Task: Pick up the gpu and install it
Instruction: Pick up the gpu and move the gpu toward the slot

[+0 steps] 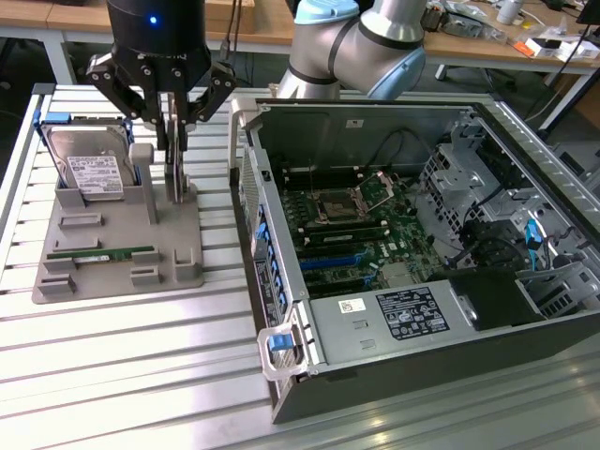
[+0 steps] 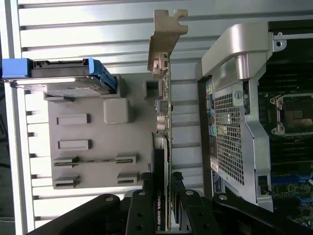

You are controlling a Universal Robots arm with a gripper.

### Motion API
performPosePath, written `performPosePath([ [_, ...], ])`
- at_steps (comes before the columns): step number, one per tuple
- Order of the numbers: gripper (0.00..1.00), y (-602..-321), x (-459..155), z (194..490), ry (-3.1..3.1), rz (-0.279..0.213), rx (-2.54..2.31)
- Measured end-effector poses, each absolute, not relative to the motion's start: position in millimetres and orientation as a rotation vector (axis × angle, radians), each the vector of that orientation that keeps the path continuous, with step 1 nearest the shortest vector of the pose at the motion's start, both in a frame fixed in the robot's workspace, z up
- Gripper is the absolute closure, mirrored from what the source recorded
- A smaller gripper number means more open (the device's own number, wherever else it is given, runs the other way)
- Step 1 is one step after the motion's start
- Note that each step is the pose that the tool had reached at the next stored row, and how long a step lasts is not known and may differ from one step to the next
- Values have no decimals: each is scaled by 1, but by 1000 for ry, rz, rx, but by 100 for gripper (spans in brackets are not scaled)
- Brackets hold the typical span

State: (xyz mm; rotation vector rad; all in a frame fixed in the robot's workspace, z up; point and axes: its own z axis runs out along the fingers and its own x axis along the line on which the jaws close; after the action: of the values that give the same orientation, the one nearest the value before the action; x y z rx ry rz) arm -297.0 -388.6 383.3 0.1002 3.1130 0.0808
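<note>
Exterior view: the pincer (image 1: 175,141) is clenched on the gpu (image 1: 174,183), which stands on edge in the grey fixture (image 1: 112,272). It is gripped but apparently not lifted, and the case (image 1: 375,366) beside the fixture awaits it.

Wrist view: the fingers (image 2: 142,205) press both card faces, and the silver bracket (image 2: 161,44) reaches past the fixture's edge. The exterior view hides the bracket.

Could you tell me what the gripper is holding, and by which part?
The gpu, standing on edge in the grey tray; the jaws of the gripper pinch its broad faces at the upper edge, away from its bracket.
</note>
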Motion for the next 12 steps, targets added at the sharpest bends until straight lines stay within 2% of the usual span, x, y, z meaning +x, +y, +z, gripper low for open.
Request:
performPosePath([
  [12, 74, -389, -297, 392, 3113, 81, 100],
])
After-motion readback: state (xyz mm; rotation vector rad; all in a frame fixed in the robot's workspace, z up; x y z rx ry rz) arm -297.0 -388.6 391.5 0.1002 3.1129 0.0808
